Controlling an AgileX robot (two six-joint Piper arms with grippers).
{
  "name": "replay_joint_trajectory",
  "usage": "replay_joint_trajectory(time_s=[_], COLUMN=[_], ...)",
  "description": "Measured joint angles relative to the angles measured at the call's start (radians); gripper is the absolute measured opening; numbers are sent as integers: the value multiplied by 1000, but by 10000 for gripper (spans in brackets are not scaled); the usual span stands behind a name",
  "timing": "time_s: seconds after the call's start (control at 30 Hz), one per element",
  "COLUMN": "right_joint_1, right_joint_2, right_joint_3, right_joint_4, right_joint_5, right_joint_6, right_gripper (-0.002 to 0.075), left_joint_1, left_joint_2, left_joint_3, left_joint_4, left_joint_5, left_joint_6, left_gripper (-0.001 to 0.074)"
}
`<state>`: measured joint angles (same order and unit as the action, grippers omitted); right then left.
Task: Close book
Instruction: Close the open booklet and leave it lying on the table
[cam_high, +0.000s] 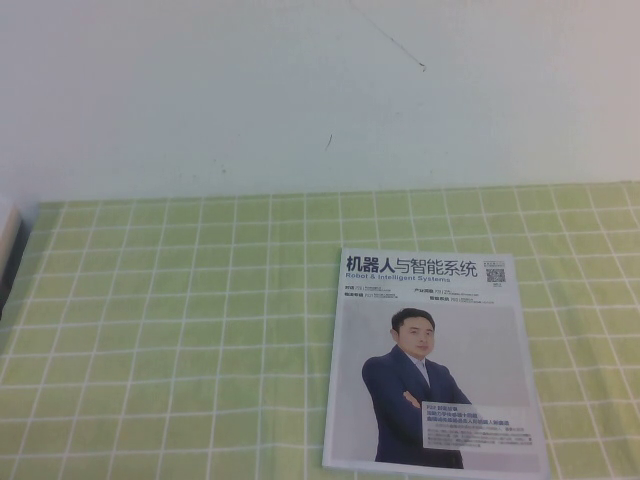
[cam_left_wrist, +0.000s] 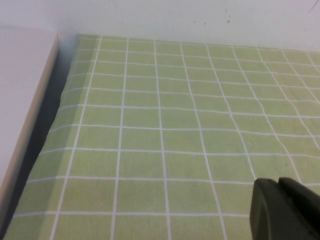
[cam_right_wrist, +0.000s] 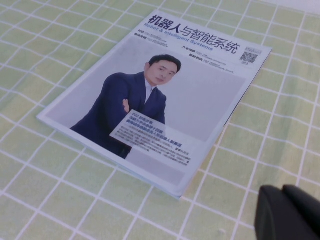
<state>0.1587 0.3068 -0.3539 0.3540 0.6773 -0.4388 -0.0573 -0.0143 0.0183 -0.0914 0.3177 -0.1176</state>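
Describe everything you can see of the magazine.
The magazine lies closed, flat, cover up on the green checked cloth, toward the robot's right. Thin glossy paper; cover shows a Chinese title, QR code and a dark-suited man, arms crossed. Only the cloth touches it. The left gripper hangs over bare cloth; the right gripper hovers beside it, apart.

Green checked tablecloth (cam_high: 150, 330), plain white wall (cam_high: 300, 90) behind, pale board (cam_left_wrist: 20, 95) along its left edge
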Motion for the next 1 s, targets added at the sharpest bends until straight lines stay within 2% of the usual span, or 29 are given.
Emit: replay_joint_trajectory(time_s=[1.0], right_joint_1=[0], right_joint_2=[0], right_joint_3=[0], right_joint_4=[1], right_joint_5=[0], right_joint_6=[0], right_gripper=[-3], left_joint_1=[-2], left_joint_2=[0], left_joint_3=[-1], left_joint_4=[16], left_joint_5=[7], left_joint_6=[-6], left_gripper=[-4])
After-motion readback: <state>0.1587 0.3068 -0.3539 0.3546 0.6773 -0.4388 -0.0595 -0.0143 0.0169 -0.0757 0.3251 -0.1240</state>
